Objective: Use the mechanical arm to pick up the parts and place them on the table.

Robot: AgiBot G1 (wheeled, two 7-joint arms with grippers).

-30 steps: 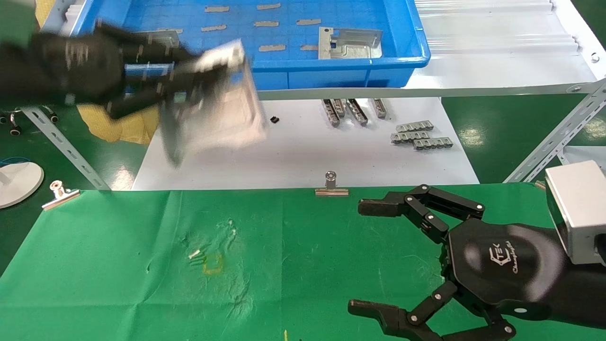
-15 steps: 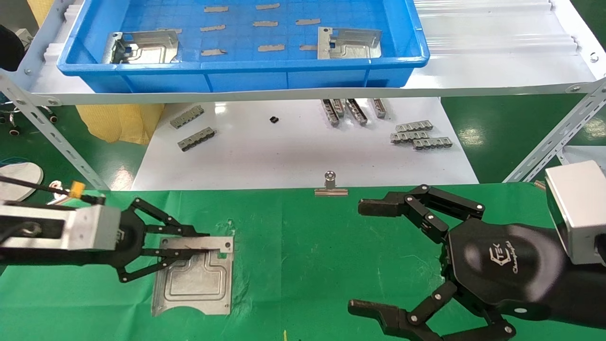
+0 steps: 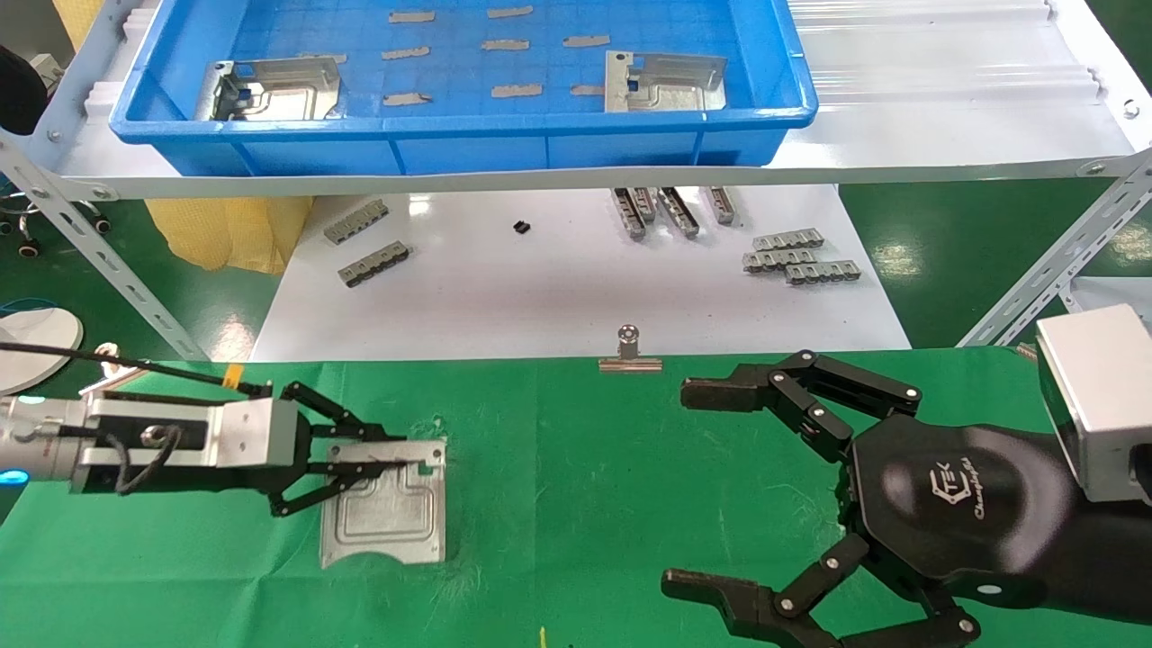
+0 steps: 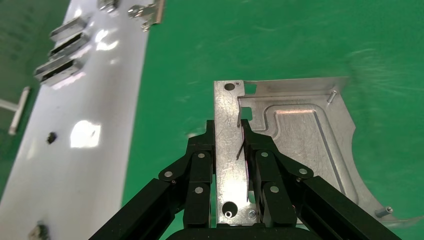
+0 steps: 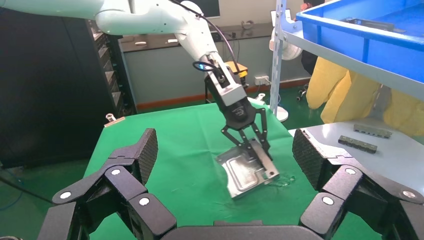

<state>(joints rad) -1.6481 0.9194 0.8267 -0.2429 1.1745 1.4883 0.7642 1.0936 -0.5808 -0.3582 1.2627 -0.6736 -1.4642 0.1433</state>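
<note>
My left gripper (image 3: 391, 453) is low over the left part of the green table (image 3: 576, 486). It is shut on the folded edge strip of a silver stamped part (image 3: 387, 517). In the left wrist view its fingers (image 4: 200, 165) clamp that strip from both sides, and the part (image 4: 300, 135) lies flat on the cloth, or nearly so. The right wrist view shows the same part (image 5: 240, 175) under the left gripper (image 5: 252, 145). Two more parts (image 3: 270, 90) (image 3: 661, 83) lie in the blue tray (image 3: 450, 121). My right gripper (image 3: 693, 490) is open and empty over the table's right side.
Small grey toothed strips (image 3: 801, 256) (image 3: 364, 243) lie on the white tabletop (image 3: 558, 288) beyond the cloth. A silver binder clip (image 3: 630, 353) stands at the cloth's far edge, another (image 3: 112, 367) at the far left. Slanted metal shelf struts (image 3: 108, 261) (image 3: 1053, 261) stand on both sides.
My left arm has brought the part down from in front of the blue tray to the green cloth. It then shifted it slightly right. The right arm has not moved.
</note>
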